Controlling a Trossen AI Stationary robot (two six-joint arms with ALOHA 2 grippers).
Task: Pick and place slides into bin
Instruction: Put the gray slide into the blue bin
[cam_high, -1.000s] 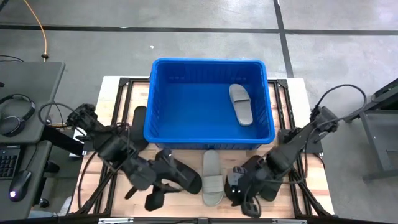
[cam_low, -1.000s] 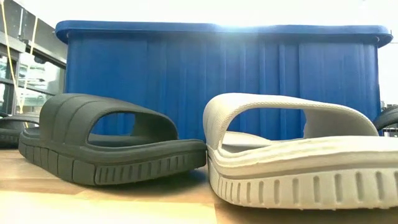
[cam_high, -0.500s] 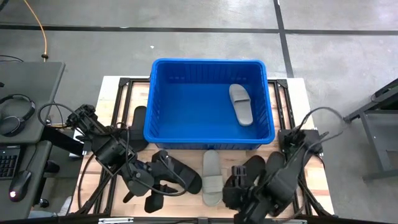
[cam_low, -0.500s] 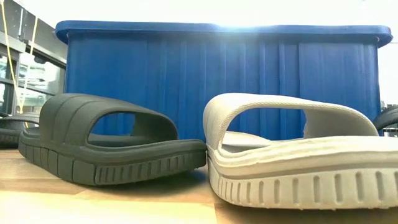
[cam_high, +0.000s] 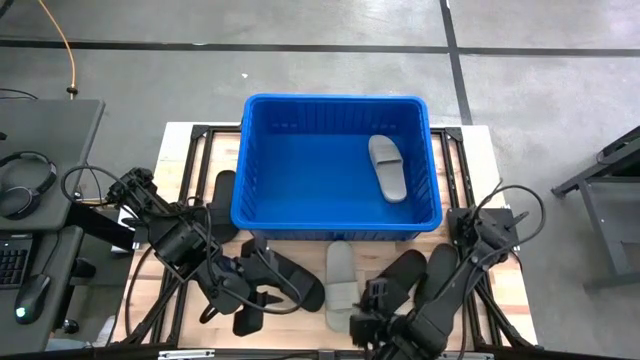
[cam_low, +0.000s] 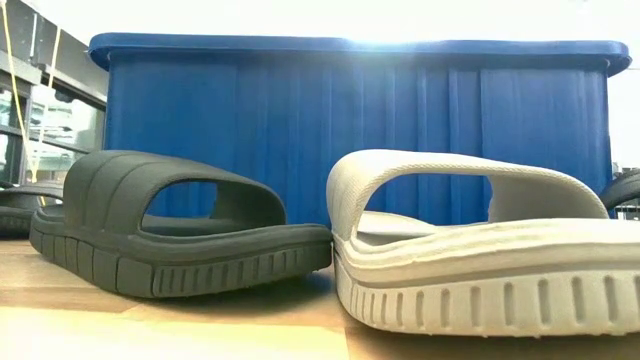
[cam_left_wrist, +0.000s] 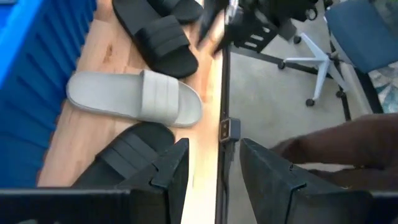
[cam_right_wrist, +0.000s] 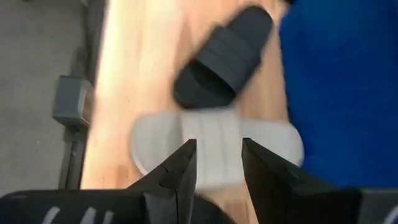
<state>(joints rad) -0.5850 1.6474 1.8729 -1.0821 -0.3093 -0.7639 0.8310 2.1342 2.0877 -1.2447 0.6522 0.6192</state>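
One light grey rubber slide (cam_high: 387, 166) already lies in the big bright blue plastic bin (cam_high: 262, 215). Left outside: grey slide (cam_high: 340, 284) w/ black slides (cam_high: 292, 281) on the wooden table (cam_high: 182, 165) in front. Left gripper (cam_left_wrist: 210, 169) & right gripper (cam_right_wrist: 216, 163) both part-open, holding nothing.

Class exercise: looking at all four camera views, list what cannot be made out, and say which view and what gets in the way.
- High view: black slide left of the bin, partly hidden by the bin's rim.
- High view: right gripper, tips lost against the dark arm.
- Low view: the bin's inside, hidden by its wall.
- Right wrist view: grey slide, blurred.
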